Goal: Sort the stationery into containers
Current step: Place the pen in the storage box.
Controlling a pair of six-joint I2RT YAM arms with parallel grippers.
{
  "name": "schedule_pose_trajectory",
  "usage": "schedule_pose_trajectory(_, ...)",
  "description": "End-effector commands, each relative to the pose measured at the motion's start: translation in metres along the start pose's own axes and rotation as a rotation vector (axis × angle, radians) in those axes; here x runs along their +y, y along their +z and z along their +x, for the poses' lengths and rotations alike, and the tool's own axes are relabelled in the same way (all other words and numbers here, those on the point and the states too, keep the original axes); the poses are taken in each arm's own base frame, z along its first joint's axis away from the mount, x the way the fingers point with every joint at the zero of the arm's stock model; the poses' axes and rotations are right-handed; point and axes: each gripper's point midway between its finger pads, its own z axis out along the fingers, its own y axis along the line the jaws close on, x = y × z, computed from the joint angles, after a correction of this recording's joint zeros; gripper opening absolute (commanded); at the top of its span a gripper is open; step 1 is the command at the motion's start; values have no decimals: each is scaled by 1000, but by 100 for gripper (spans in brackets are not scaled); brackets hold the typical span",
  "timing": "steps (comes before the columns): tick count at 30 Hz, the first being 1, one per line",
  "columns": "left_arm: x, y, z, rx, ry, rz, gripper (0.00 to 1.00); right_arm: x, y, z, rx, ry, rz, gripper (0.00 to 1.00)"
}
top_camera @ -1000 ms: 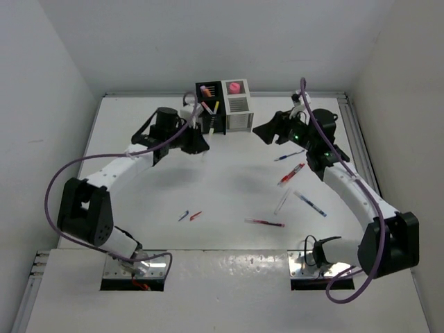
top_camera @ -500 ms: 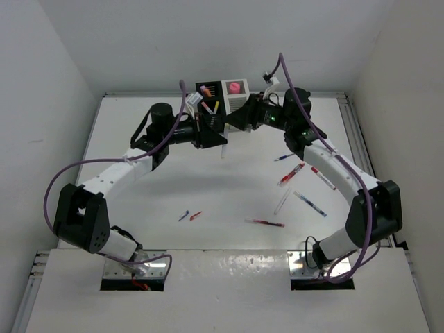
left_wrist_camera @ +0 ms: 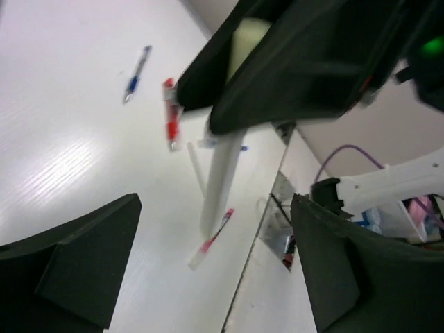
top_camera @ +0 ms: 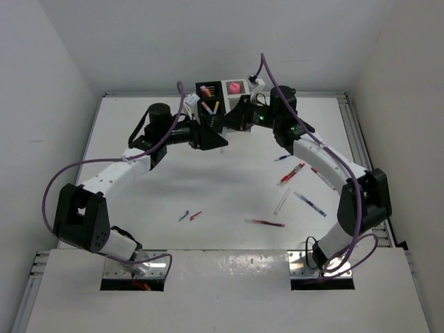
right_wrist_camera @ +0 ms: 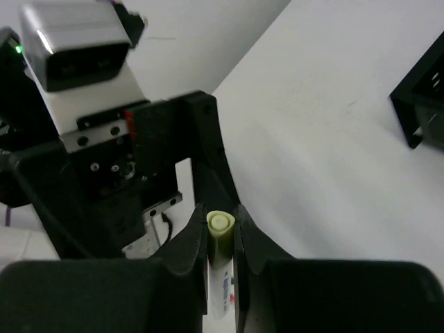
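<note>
A white pen with a pale yellow-green cap (right_wrist_camera: pixel 220 232) stands upright between the fingers of my right gripper (right_wrist_camera: pixel 220 239), which is shut on it. From the left wrist the same pen (left_wrist_camera: pixel 222 173) hangs down from the right gripper's black jaws, between the wide-apart fingers of my open left gripper (left_wrist_camera: pixel 215 263), which touch nothing. From above, the left gripper (top_camera: pixel 214 139) and right gripper (top_camera: pixel 232 123) meet just in front of the joined containers, the black holder (top_camera: pixel 210 119) and the white holder (top_camera: pixel 239 104). The black one holds several pens and the white one a pink piece (top_camera: pixel 235 88).
Loose stationery lies on the right half of the table: a blue pen (top_camera: pixel 284 158), red pens (top_camera: pixel 291 173) (top_camera: pixel 263 223), a clear pen (top_camera: pixel 281 201), and two short bits, blue (top_camera: pixel 183 216) and red (top_camera: pixel 195 215), near the middle. White walls enclose the table.
The right arm swung left to meet the left gripper in front of the containers and shut on the white pen. The left gripper, shut on that pen before, has opened wide.
</note>
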Motion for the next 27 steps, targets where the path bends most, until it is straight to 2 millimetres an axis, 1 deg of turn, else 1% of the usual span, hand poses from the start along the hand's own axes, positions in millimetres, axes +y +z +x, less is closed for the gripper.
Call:
schedule_pose_trajectory(1, 33, -25, -23, -65, -2, -142, 100, -5, 8, -52, -116, -108, 21, 0)
schedule_pose_trajectory(2, 45, -33, -28, -81, -3, -178, 100, -4, 11, -70, -146, -140, 34, 0)
schedule_pose_trajectory(3, 55, -42, -32, -89, -15, -217, 100, -21, 19, -76, -168, -145, 91, 0)
schedule_pose_trajectory(4, 75, -59, -45, -128, -7, -281, 100, -28, 23, -82, -184, -179, 116, 0)
schedule_pose_trajectory(5, 85, -68, -50, -146, -11, -316, 100, -23, 28, -101, -229, -217, 119, 0)
schedule_pose_trajectory(6, 96, -81, -61, -175, -13, -361, 100, -42, 39, -104, -242, -225, 167, 0)
schedule_pose_trajectory(7, 102, -86, -64, -179, 10, -384, 100, -47, 44, -111, -262, -270, 185, 0)
schedule_pose_trajectory(8, 112, -93, -59, -163, -19, -438, 100, -41, 50, -129, -312, -319, 183, 0)
schedule_pose_trajectory(9, 114, -99, -66, -174, 7, -461, 100, -48, 55, -134, -337, -350, 209, 0)
schedule_pose_trajectory(10, 117, -102, -68, -173, 32, -477, 100, -69, 65, -134, -359, -365, 268, 0)
schedule_pose_trajectory(11, 118, -107, -70, -186, 45, -501, 100, -64, 71, -148, -414, -448, 267, 0)
schedule_pose_trajectory(12, 121, -111, -70, -190, 56, -516, 100, -69, 76, -151, -434, -480, 280, 0)
schedule_pose_trajectory(13, 123, -114, -70, -192, 74, -529, 100, -87, 87, -145, -435, -521, 318, 0)
schedule_pose_trajectory(14, 123, -116, -67, -190, 78, -535, 100, -82, 93, -154, -480, -568, 305, 0)
schedule_pose_trajectory(15, 126, -120, -65, -185, 79, -546, 100, -90, 104, -154, -497, -608, 316, 0)
schedule_pose_trajectory(18, 133, -124, -57, -175, 64, -560, 100, -109, 116, -152, -516, -634, 356, 0)
schedule_pose_trajectory(19, 133, -125, -56, -173, 62, -559, 100, -114, 118, -154, -528, -639, 365, 0)
schedule_pose_trajectory(20, 140, -133, -55, -182, 50, -580, 100, -129, 123, -146, -520, -626, 390, 0)
schedule_pose_trajectory(22, 143, -138, -54, -187, 46, -592, 100, -138, 125, -141, -532, -645, 407, 0)
schedule_pose_trajectory(23, 144, -140, -53, -189, 45, -595, 100, -148, 126, -137, -533, -647, 433, 0)
schedule_pose_trajectory(26, 146, -142, -52, -188, 44, -595, 100, -160, 130, -127, -523, -648, 453, 0)
schedule_pose_trajectory(27, 146, -142, -51, -186, 43, -592, 100, -162, 129, -128, -523, -651, 457, 0)
